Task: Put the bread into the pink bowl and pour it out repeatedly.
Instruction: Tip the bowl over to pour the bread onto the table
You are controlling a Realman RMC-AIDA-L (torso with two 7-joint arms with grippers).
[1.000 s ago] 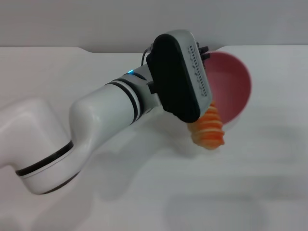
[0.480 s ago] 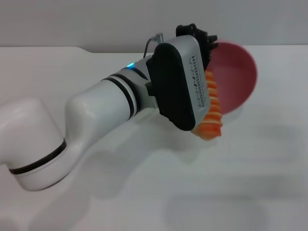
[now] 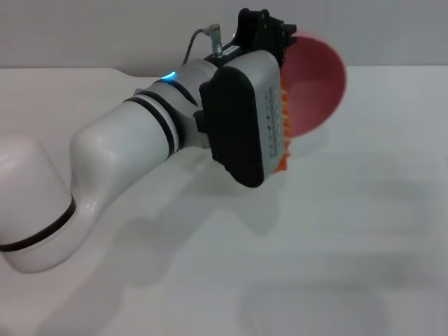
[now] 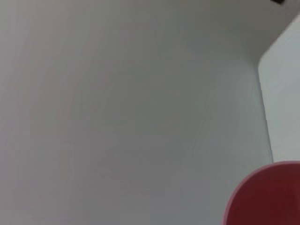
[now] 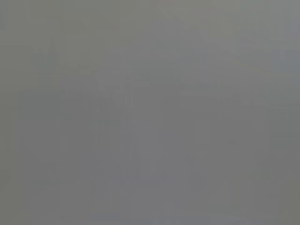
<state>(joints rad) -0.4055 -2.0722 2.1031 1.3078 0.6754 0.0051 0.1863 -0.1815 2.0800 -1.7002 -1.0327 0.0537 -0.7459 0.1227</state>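
My left gripper [image 3: 274,36] is shut on the upper left rim of the pink bowl [image 3: 318,87] and holds it off the table, tipped on its side with the opening facing me. The bread is in the bowl. The bread [image 3: 284,133] shows only as an orange ridged strip beside my left wrist housing, sticking out of the bowl; the rest is hidden behind the wrist. The left wrist view shows part of the pink bowl [image 4: 267,199] at its edge. My right gripper is out of view.
The white table [image 3: 364,231] spreads to the front and right. Its back edge meets a grey wall [image 3: 105,31]. My left arm [image 3: 126,161] crosses the left half of the table. The right wrist view shows only plain grey.
My left arm has swung left and lifted, carrying the bowl up and tipping it further. The bread, plainly visible sticking out of the bowl before, is now mostly covered by my wrist.
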